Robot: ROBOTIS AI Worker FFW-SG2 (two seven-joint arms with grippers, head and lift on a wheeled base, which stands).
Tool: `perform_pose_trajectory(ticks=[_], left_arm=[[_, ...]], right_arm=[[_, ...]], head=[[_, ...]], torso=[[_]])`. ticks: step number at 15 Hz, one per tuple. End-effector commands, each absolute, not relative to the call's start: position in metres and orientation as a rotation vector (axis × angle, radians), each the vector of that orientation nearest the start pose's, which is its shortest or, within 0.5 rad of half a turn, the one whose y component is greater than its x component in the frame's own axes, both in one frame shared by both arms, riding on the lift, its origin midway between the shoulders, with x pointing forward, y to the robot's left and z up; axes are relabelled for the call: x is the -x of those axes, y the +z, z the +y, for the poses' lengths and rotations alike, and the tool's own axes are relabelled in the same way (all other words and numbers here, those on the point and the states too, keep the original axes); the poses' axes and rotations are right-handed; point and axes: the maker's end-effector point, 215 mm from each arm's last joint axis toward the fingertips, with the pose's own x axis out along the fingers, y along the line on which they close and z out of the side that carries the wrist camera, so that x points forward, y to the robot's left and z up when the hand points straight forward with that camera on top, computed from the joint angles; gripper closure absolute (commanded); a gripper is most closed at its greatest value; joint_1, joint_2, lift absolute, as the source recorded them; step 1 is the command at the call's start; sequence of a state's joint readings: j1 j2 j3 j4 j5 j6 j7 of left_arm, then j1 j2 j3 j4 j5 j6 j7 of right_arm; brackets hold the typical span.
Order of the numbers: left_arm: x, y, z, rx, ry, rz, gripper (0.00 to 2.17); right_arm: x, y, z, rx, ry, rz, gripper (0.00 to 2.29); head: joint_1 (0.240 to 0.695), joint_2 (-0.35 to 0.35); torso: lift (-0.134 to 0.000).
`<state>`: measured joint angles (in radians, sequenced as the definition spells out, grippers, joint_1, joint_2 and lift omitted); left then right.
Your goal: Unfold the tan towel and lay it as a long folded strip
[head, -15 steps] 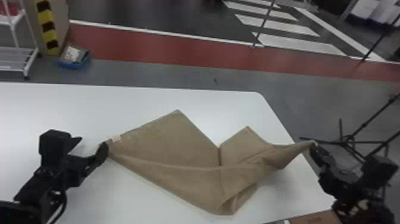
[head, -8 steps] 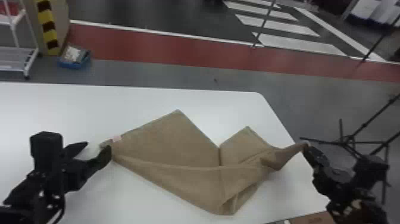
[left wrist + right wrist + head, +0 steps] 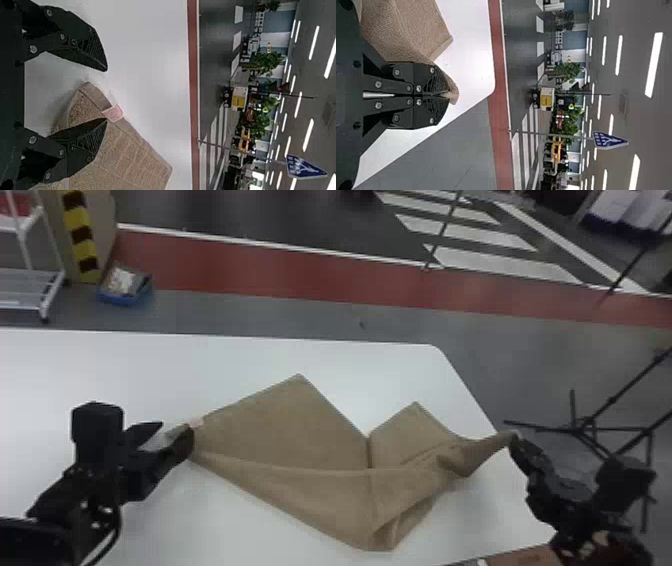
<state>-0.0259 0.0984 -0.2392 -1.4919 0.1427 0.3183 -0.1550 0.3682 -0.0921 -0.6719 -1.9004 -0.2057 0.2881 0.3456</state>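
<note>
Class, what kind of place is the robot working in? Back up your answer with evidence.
Probably a large indoor hall, perhaps a warehouse or test space: rows of ceiling lights overhead, white crossing stripes painted on the floor, and a blue road-type sign on a pole.

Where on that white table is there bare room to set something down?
The white table is bare beyond the tan cloth towel, up to its far edge, and on the near side, between the black left gripper and the towel's near edge. It is crowded at the right edge, where the black right gripper pinches the towel.
</note>
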Motion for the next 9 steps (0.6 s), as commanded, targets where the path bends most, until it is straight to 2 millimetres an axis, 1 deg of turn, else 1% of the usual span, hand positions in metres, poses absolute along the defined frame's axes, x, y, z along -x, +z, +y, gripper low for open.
perform_pose_trajectory(ticks=[1,4,7,8,9], left_arm=[[-0.5512,-0.4791,0.0987,0.006,-0.382,0.413,0.60],[-0.5501,-0.4789,0.1060,-0.005,-0.377,0.410,0.61],[-0.5485,-0.4820,0.1069,-0.003,-0.379,0.420,0.64],[-0.5473,-0.4862,0.1072,-0.004,-0.380,0.437,0.86],[-0.5477,-0.4869,0.1072,-0.004,-0.381,0.442,0.90]], right_arm=[[-0.4031,-0.3690,-0.5391,-0.012,-0.263,0.218,1.30],[-0.4060,-0.3670,-0.5386,-0.012,-0.263,0.213,1.30],[-0.4073,-0.3678,-0.5387,-0.012,-0.263,0.212,1.30],[-0.4073,-0.3678,-0.5387,-0.012,-0.263,0.212,1.30],[-0.4084,-0.3666,-0.5387,-0.013,-0.263,0.209,1.30]], head=[[0.695,-0.350],[0.695,-0.350],[0.695,-0.350],[0.695,-0.350],[0.695,-0.350]], torso=[[-0.111],[-0.111],[-0.111],[-0.111],[-0.111]])
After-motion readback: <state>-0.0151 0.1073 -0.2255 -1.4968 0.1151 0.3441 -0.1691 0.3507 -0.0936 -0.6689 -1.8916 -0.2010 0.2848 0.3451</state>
